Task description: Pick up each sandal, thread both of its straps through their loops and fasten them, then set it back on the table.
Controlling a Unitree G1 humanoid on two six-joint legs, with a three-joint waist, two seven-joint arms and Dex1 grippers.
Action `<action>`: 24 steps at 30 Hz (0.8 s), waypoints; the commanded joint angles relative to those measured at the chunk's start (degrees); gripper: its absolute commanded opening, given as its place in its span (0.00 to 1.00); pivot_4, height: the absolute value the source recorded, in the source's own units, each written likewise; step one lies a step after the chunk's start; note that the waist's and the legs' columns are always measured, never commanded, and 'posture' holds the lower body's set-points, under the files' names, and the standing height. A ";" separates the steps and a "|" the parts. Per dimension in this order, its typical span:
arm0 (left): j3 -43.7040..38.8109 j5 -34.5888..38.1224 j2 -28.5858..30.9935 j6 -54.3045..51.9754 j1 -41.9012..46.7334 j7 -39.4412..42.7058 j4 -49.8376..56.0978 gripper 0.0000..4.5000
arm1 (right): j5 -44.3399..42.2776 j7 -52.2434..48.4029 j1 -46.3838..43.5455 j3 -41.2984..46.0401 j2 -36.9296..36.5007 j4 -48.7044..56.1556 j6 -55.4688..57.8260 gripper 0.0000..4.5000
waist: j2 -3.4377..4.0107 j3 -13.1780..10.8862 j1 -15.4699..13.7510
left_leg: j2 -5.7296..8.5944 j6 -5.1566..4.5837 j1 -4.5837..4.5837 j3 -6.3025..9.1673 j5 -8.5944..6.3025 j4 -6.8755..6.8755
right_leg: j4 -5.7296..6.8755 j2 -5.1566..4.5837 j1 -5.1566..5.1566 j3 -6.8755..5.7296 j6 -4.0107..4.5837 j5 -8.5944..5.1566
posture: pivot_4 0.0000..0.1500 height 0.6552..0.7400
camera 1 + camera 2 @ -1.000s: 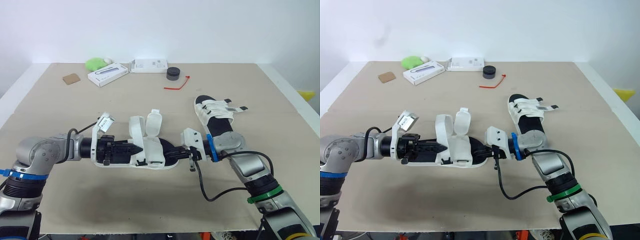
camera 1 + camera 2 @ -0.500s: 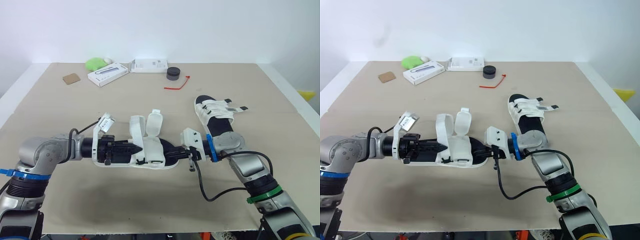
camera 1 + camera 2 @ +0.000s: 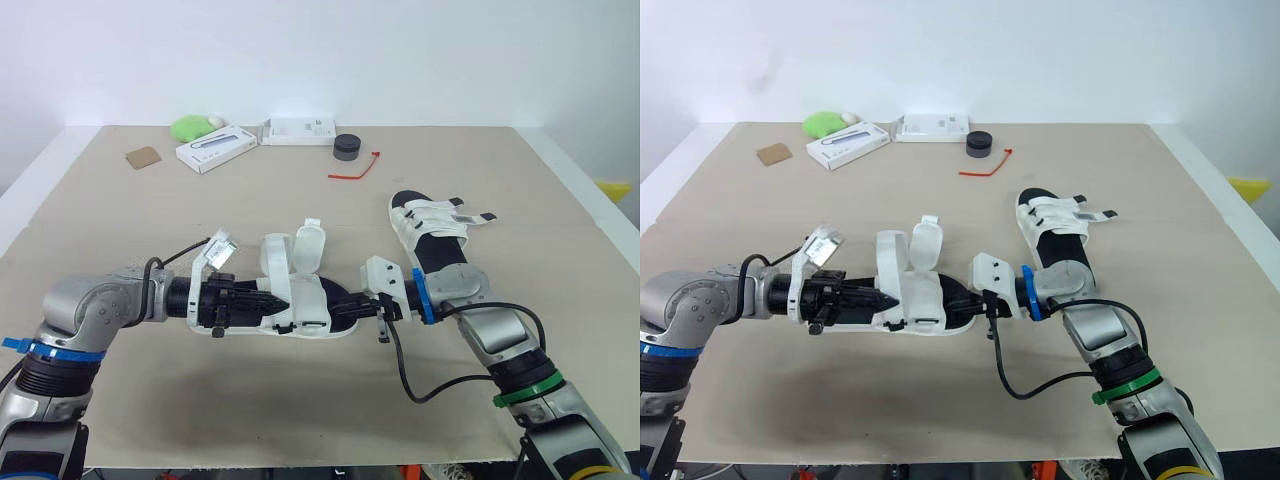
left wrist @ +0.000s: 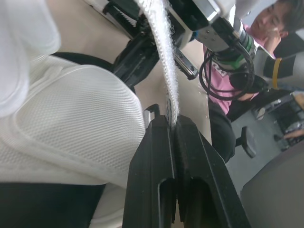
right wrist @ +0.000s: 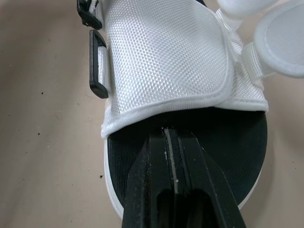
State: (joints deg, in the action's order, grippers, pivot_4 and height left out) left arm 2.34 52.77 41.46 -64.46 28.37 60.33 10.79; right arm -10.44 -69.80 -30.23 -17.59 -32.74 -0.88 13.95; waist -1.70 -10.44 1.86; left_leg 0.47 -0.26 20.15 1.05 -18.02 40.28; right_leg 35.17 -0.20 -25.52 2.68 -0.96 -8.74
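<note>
Two white-strapped sandals with black footbeds: one open, one fastened.
The open sandal [image 3: 315, 310] lies lengthwise across the frame's centre with two flaps standing upright. One strap [image 4: 164, 57] is pinched by the left gripper [image 3: 262, 299], and the sandal's right end is clamped in the right gripper [image 3: 360, 308]. The fastened sandal [image 3: 432, 238] lies flat right of centre, both straps closed, tabs pointing right.

One sandal [image 3: 312, 312] end under the left claw [image 3: 266, 297]; yellow object [image 3: 612, 188] partly past the edge.
</note>
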 commanded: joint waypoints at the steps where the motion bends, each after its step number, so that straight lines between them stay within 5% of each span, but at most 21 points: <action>1: 0.43 -0.84 1.22 1.57 -1.43 1.25 2.97 0.01 | -0.40 0.02 -0.38 0.44 0.05 2.20 -0.08 0.00 | 0.00 0.00 0.01 | 0.00 0.00 0.00 0.00 0.00 0.00 | 0.00 0.00 0.00 0.01 0.00 0.00 | 1.00 1.00; 12: 2.26 -6.45 1.68 7.34 -4.52 0.71 3.55 0.01 | -0.31 -0.06 -0.43 0.24 0.25 2.20 -0.20 0.00 | 0.00 0.00 0.03 | -0.03 0.01 -0.05 0.00 0.00 0.00 | 0.01 0.04 0.01 -0.02 0.02 0.00 | 1.00 1.00; 24: -0.19 -1.99 1.40 4.65 -2.80 1.53 4.89 0.01 | -0.24 -0.02 -0.51 0.33 0.25 2.22 -0.14 0.00 | 0.00 0.00 0.03 | -0.03 0.01 -0.03 0.01 0.00 0.00 | 0.01 0.03 0.01 -0.02 0.01 0.00 | 1.00 1.00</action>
State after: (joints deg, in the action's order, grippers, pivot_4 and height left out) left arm 4.30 48.89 42.88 -59.10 24.12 61.62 14.15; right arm -10.42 -69.83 -30.22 -17.61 -32.53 -0.20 13.94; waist -1.70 -10.44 1.88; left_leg 0.44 -0.25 20.13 1.06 -18.02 40.28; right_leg 35.18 -0.17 -25.51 2.65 -0.95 -8.74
